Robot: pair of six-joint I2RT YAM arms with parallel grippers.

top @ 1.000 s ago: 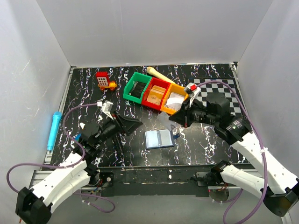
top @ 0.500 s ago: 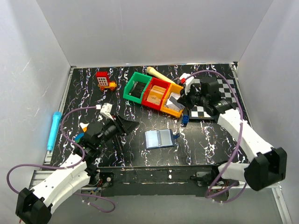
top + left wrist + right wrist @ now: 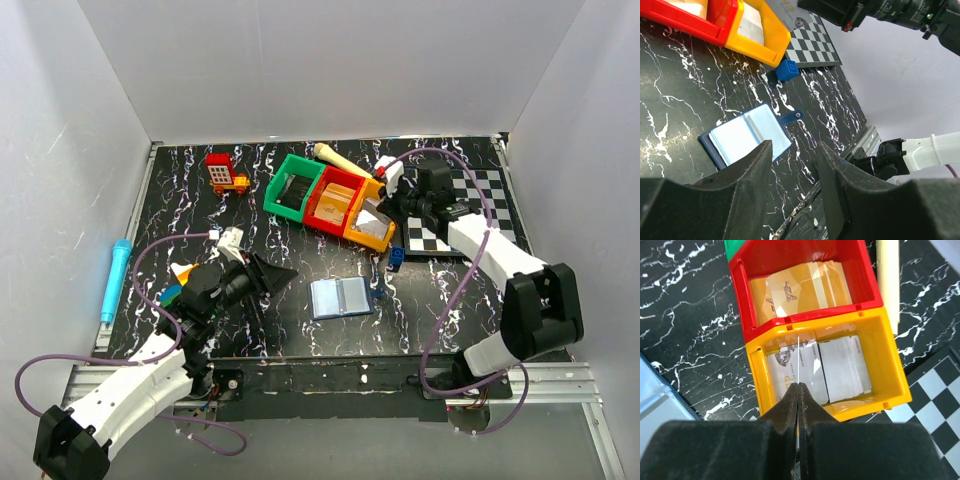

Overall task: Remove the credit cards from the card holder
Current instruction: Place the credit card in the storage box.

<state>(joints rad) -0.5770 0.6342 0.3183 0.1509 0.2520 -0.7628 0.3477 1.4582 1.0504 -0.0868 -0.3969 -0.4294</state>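
Observation:
The card holder [image 3: 340, 297] lies open on the black marbled table, its light blue inside up, and it also shows in the left wrist view [image 3: 747, 137]. My left gripper [image 3: 285, 270] hovers just left of it, open [image 3: 795, 150], with nothing between the fingers. Over the yellow bin [image 3: 349, 237], my right gripper [image 3: 388, 210] is shut [image 3: 798, 386] on a credit card [image 3: 798, 360], seen edge-on as a thin white line. Silver cards [image 3: 840, 370] lie inside the yellow bin [image 3: 756, 380].
A red bin [image 3: 318, 215] with a gold card and a green bin [image 3: 275, 190] adjoin the yellow one. A small blue block [image 3: 397, 256] sits beside a checkerboard [image 3: 460, 210]. A cream toy microphone, a red-yellow toy [image 3: 226, 175] and a blue toy microphone lie further off.
My right arm has carried the card from near the card holder up to the yellow bin. The left gripper's jaws have narrowed a little and it has drawn back slightly.

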